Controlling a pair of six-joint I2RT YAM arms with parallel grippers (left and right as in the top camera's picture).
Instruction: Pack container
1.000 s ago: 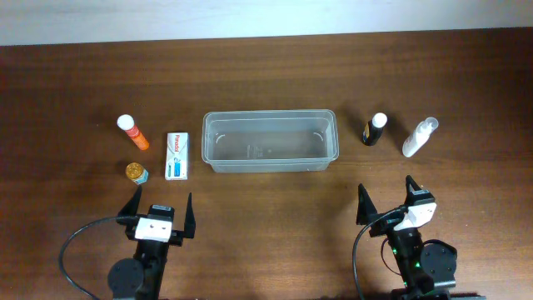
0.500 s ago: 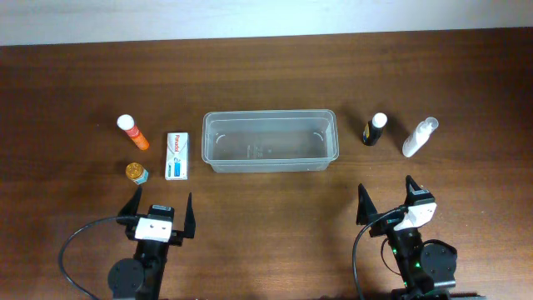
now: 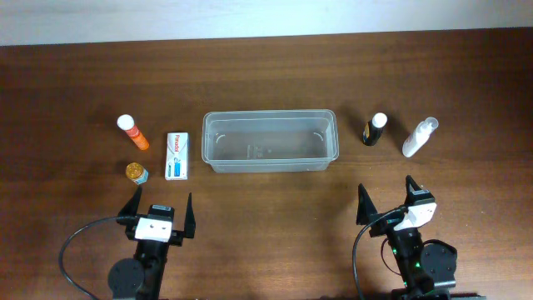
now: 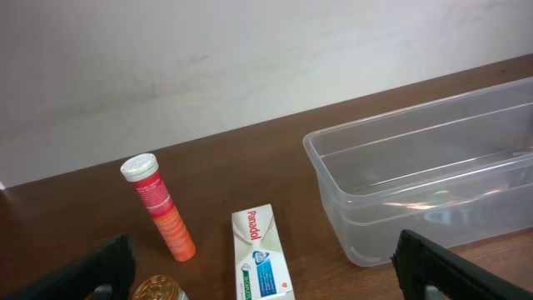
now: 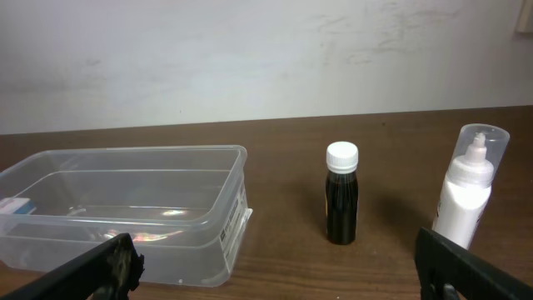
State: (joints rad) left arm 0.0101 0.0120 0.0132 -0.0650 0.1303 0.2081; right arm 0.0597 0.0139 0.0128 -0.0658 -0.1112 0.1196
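Clear tub (image 3: 271, 113) sitting empty | left gripper (image 3: 160, 208), right gripper (image 3: 387, 198) both hanging spread | I'm reckoning box (image 3: 177, 155) first, pinching across its narrow width, laying it flat.

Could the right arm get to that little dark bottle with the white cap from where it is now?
Probably yes. The dark bottle stands straight ahead of the open right hand, with only bare table between; the spray bottle stands apart to its side.
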